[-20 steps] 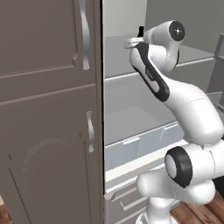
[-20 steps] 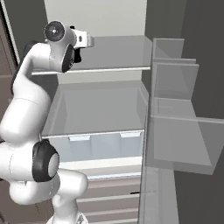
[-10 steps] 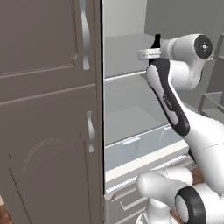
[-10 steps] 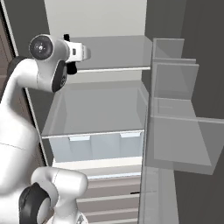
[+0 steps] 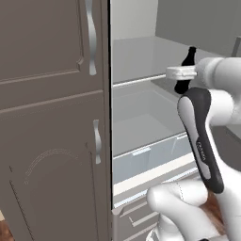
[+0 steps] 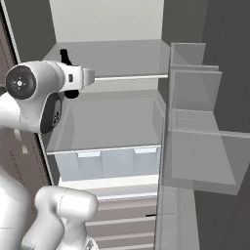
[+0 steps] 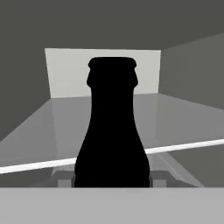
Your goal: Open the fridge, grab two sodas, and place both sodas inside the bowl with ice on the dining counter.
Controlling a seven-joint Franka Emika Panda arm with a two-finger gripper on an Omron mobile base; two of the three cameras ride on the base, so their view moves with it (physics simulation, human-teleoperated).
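Note:
The fridge stands open, its white shelves bare and its door swung out on the right. One black soda is upright between my fingers, just in front of the upper shelf's white front edge. My gripper is shut on its lower body; the neck sticks up above the hand. From the base, the soda shows above and below my gripper, and again as the soda behind my gripper. The bowl and the dining counter are out of view.
A brown-grey cabinet with silver handles stands close on the fridge's left. Clear crisper drawers sit under the lower shelf, with grey freezer drawers below. The door's clear bins jut out on the right.
My arm has drawn back from the upper shelf toward the base, carrying the soda lower and out past the shelf's front edge. The grip has held steady.

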